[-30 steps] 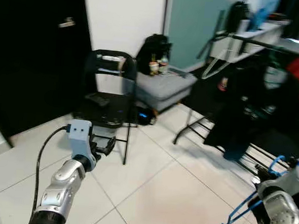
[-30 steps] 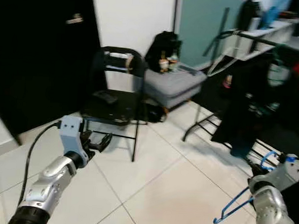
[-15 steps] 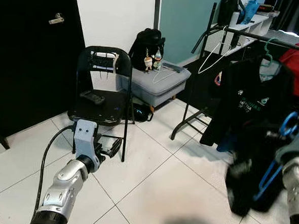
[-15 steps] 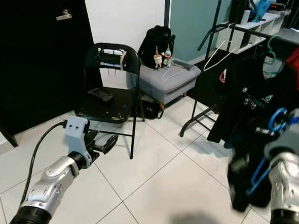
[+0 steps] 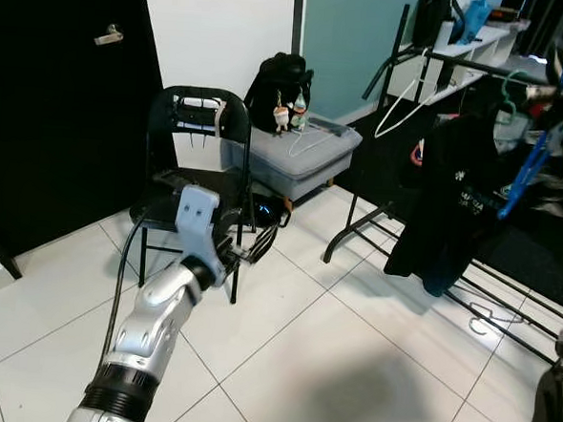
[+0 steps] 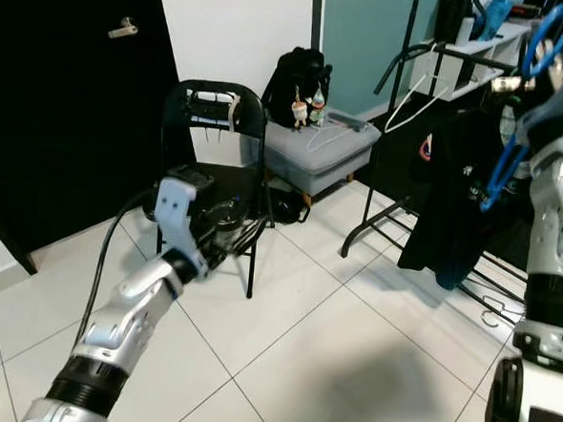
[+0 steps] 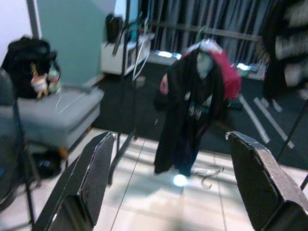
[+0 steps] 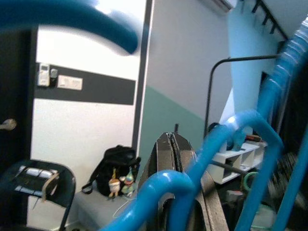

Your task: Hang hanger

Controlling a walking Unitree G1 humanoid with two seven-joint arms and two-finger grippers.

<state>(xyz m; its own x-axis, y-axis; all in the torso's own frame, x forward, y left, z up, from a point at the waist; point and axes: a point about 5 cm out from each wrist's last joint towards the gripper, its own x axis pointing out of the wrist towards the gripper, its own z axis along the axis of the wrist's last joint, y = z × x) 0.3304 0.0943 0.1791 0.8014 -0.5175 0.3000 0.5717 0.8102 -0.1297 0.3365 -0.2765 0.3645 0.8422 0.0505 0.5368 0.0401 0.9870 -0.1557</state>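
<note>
My right gripper point(image 8: 179, 188) is raised high at the right, level with the black rail point(image 5: 481, 66) of the clothes rack. It is shut on a blue hanger point(image 6: 507, 160) whose hook point(image 6: 543, 38) points up beside the rail. A white hanger point(image 5: 409, 93) hangs on the rail, with a teal hanger point(image 5: 506, 87) carrying a black T-shirt point(image 5: 452, 195). My left gripper point(image 7: 173, 187) is open and holds nothing. It reaches forward in front of the black chair point(image 5: 191, 163).
A grey padded box point(image 5: 294, 156) with small dolls stands behind the chair, and a black backpack point(image 5: 282, 81) leans on the wall. The black door point(image 5: 49, 111) is at the left. The rack's base bars point(image 5: 505, 316) run along the floor at the right. White tiles lie ahead.
My right arm has swung up from near the floor to rail height, carrying the blue hanger. The left arm has stretched forward and to the right. The camera has shifted a little.
</note>
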